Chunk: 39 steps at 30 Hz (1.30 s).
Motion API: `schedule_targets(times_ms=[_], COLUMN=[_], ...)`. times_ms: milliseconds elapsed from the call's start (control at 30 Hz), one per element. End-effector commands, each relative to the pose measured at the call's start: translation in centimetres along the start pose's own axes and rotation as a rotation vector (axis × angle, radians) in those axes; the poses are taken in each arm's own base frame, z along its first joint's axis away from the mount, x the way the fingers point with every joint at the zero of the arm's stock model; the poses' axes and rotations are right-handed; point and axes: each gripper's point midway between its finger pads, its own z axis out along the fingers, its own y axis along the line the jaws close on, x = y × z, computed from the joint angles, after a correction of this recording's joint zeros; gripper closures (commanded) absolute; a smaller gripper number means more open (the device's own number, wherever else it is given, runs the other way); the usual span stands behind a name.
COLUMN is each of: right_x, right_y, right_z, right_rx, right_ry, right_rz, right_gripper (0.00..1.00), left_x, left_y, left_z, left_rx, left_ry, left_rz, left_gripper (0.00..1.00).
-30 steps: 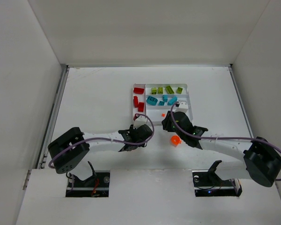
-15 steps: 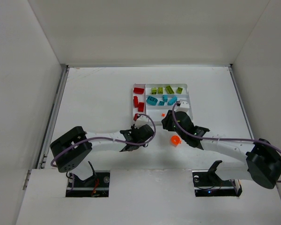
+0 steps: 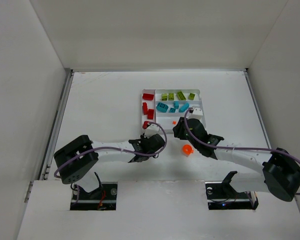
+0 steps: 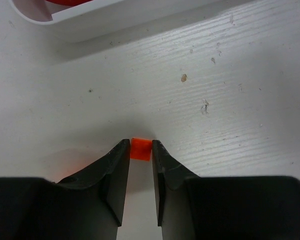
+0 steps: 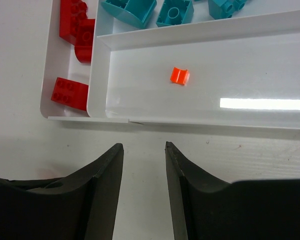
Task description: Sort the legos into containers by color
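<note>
Brick (image 4: 140,149), tiny square orange plastic, seemingly pinched by left gripper (image 4: 140,156).

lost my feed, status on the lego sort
Left pincer shut on orange brick, at table. Right pincer open, empty, near tray. Round orange piece loose on table. Nothing blocking.

White tray (image 5: 200,30); red legos (image 5: 72,92), teal legos (image 5: 174,12), yellow-green legos (image 3: 181,95), one orange piece (image 5: 179,76) contained. Orange brick (image 4: 140,149) gripped between black fingers (image 4: 116,172) just outside tray. White bench (image 4: 240,75), dark-speckled.

White arm links (image 3: 112,149), black joints (image 3: 74,160), purple cables (image 3: 250,148).
</note>
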Motion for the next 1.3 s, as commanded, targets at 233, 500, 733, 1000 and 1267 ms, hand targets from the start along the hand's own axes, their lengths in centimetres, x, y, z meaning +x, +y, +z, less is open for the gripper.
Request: schedule_targets(times_ms=[233, 500, 733, 1000, 1267], right_x=[-1.7, -1.6, -1.6, -1.4, -1.5], right_y=[0.8, 0.7, -0.2, -1.1, -1.2], right_z=[-0.1, -0.1, -0.6, -1.2, -1.6], right_rx=[-0.029, -0.026, -0.017, -0.012, -0.019], right_ry=[-0.062, -0.061, -0.069, -0.073, -0.085], right_rz=[0.030, 0.026, 0.036, 0.047, 0.054], right_gripper=[0.55, 0.55, 0.55, 0.55, 0.54], left_x=[-0.2, -5.4, -11.9, -17.9, -19.5], left_y=[0.6, -0.5, -2.2, -4.5, -4.6], left_z=[-1.2, -3.7, -3.4, 0.4, 2.9], left_rx=[-0.019, 0.052, 0.112, 0.151, 0.130], left_ry=[0.005, -0.099, -0.220, -0.280, -0.275], left_rz=[0.025, -0.064, -0.150, -0.184, -0.185], left_gripper=[0.84, 0.84, 0.84, 0.84, 0.62])
